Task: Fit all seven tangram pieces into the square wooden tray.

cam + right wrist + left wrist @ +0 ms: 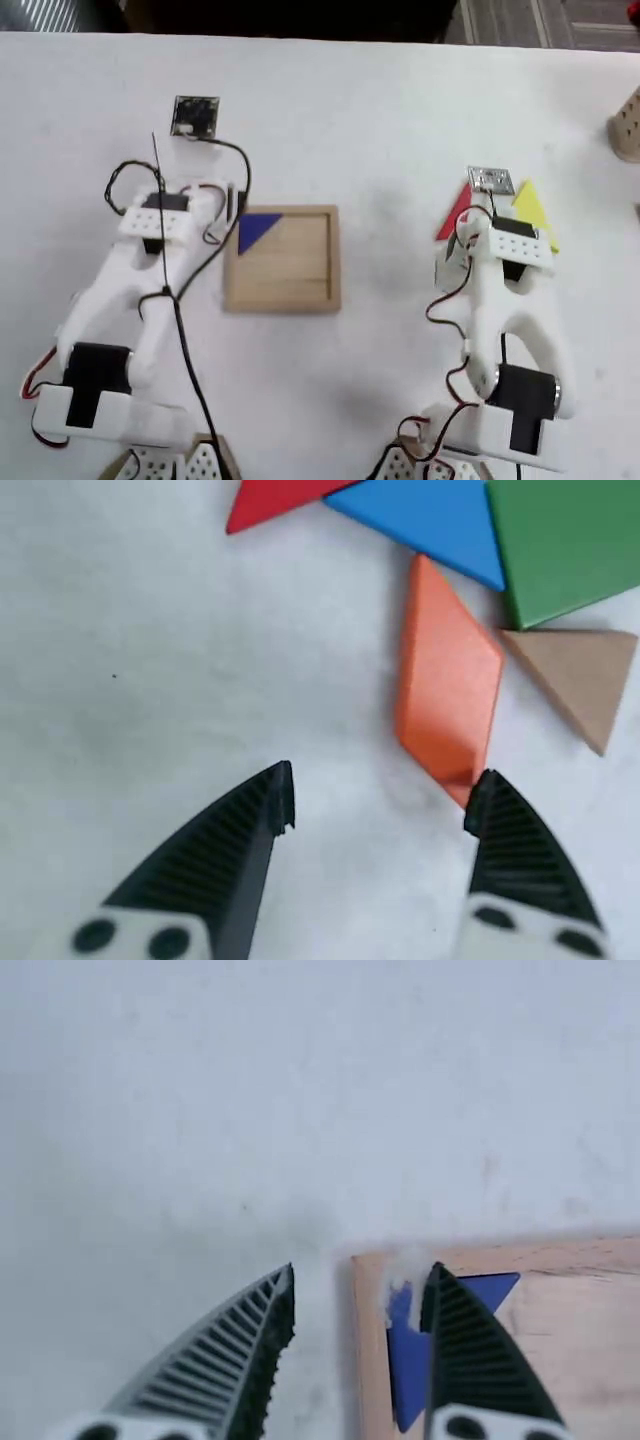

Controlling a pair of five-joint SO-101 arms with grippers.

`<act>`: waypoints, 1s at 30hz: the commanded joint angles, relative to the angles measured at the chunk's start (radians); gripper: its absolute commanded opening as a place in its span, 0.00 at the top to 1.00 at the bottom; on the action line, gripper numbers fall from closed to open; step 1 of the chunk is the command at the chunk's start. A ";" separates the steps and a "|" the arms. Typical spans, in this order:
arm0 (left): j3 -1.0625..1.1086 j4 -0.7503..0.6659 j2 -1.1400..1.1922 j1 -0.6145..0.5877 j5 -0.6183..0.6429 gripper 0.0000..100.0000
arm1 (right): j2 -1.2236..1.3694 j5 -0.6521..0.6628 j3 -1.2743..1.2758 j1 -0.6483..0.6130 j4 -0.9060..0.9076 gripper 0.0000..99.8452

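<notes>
The square wooden tray [283, 285] lies mid-table with a dark blue triangle [256, 230] in its far left corner. My left gripper [360, 1305] is open, straddling the tray's left wall [368, 1340], one finger over the blue triangle [410, 1355]. My right gripper [380, 800] is open just short of the orange parallelogram [447, 680]. Around it lie a red triangle [275, 500], a light blue piece [430, 520], a green piece [565, 545] and a tan triangle [585, 675]. From above, the red triangle [456, 212] and a yellow triangle [531, 206] flank the right arm.
A small black camera board [195, 115] with a cable lies beyond the left arm, a second board [490, 180] beyond the right arm. A wooden object [628, 125] stands at the table's right edge. Bare white table lies between the tray and the loose pieces.
</notes>
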 commanded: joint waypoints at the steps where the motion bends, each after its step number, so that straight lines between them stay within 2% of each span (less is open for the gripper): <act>1: -0.021 -0.005 -0.005 0.030 -0.006 0.78 | -0.002 -0.046 -0.018 0.053 -0.045 0.72; 7: -0.021 -0.005 -0.005 0.030 -0.006 0.78 | 0.041 -0.161 -0.037 0.087 -0.048 0.72; 15: -0.021 -0.005 -0.005 0.030 -0.006 0.78 | 0.163 -0.167 -0.130 0.053 -0.076 0.72; 30: -0.021 -0.005 -0.005 0.030 -0.006 0.78 | 0.354 -0.212 -0.393 0.053 0.007 0.73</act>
